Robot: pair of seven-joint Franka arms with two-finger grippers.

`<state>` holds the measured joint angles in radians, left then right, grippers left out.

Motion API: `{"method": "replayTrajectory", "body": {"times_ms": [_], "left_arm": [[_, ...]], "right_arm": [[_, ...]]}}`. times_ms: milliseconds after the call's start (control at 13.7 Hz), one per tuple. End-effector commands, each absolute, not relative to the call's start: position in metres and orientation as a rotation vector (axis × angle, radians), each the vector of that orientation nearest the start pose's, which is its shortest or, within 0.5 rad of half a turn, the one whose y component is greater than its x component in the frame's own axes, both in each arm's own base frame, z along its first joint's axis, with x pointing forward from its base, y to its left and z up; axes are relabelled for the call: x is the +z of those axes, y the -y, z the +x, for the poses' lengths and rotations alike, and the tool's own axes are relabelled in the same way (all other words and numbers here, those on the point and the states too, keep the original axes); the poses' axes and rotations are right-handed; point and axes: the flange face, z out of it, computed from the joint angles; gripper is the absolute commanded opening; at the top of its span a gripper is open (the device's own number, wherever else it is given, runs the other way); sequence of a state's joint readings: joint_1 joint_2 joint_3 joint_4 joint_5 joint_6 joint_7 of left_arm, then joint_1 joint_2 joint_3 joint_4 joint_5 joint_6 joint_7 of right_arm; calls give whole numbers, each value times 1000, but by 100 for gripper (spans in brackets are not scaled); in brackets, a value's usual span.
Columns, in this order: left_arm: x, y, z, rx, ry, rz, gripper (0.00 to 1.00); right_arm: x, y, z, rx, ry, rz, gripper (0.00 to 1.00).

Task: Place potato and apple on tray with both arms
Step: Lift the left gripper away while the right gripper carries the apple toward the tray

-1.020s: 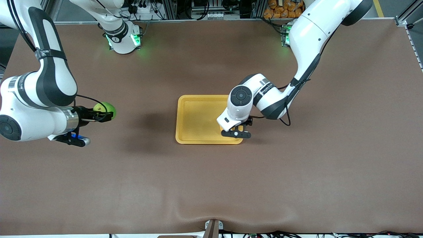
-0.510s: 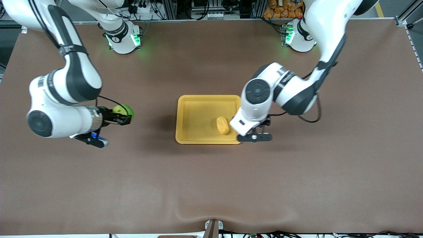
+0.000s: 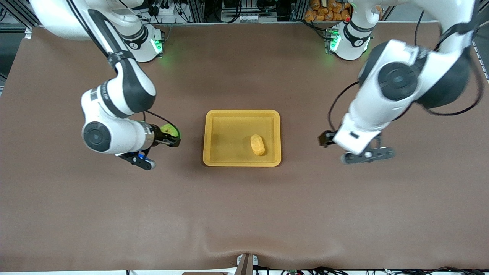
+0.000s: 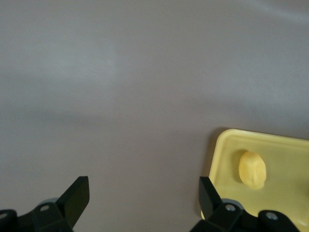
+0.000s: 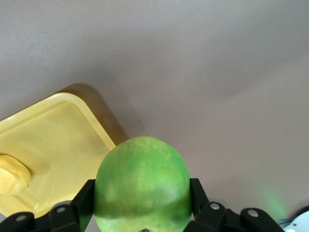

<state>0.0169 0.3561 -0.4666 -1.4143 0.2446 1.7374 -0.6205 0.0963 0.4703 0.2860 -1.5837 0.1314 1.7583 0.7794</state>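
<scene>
Apple (image 5: pixel 143 186): round, glossy and rigid, likely light and prone to roll; clamped across its widest girth by the right tool (image 3: pixel 168 136) over the tabletop (image 3: pixel 244 214) near the tray (image 3: pixel 208 130). Potato (image 3: pixel 258 144) lies in the tray. Left tool (image 4: pixel 142 200) hangs spread and empty over the tabletop.

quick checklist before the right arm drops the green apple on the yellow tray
1. Round glossy green apple clamped in the right gripper: ok.
2. Apple over the flat yellow plastic tray: not ok, it hangs over bare table toward the right arm's end.
3. Lumpy yellow-orange potato lying in the tray: ok.
4. Bare tray floor beside the potato for the apple: ok.
5. Left gripper open, empty and off the tray: ok.
</scene>
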Motion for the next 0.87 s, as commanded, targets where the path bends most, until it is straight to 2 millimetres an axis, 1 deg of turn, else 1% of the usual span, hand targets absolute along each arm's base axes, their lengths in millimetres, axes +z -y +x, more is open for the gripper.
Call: {"method": "replayTrajectory", "body": {"times_ms": [0,73,219,291,364,437,583,656,802], "left_arm": [[547,193,612,-93,307,-3047,100],[557,182,611,-106,333,-3038,100],[568,169,606,-94,339,-3022,100],[574,159,605,-91,311,-3018,100],[582,148,603,-100,282,-3017,100],[588,138,601,-95,247,-3015,100],[603,116,596,-82,185,-3036,100],[606,104,594,-63,155,-3044,100],[616,87,587,-34,96,-3053,100]], "right_arm": [[348,-255,602,557,-754,-2922,8],[342,-260,603,546,-776,-2916,8],[332,-275,601,537,-796,-2912,8],[331,-281,600,521,-807,-2906,8],[321,-287,600,524,-824,-2902,8],[317,-296,598,511,-842,-2897,8],[306,-306,598,493,-870,-2883,7],[299,-315,595,489,-892,-2877,7],[286,-330,593,474,-926,-2861,7]]}}
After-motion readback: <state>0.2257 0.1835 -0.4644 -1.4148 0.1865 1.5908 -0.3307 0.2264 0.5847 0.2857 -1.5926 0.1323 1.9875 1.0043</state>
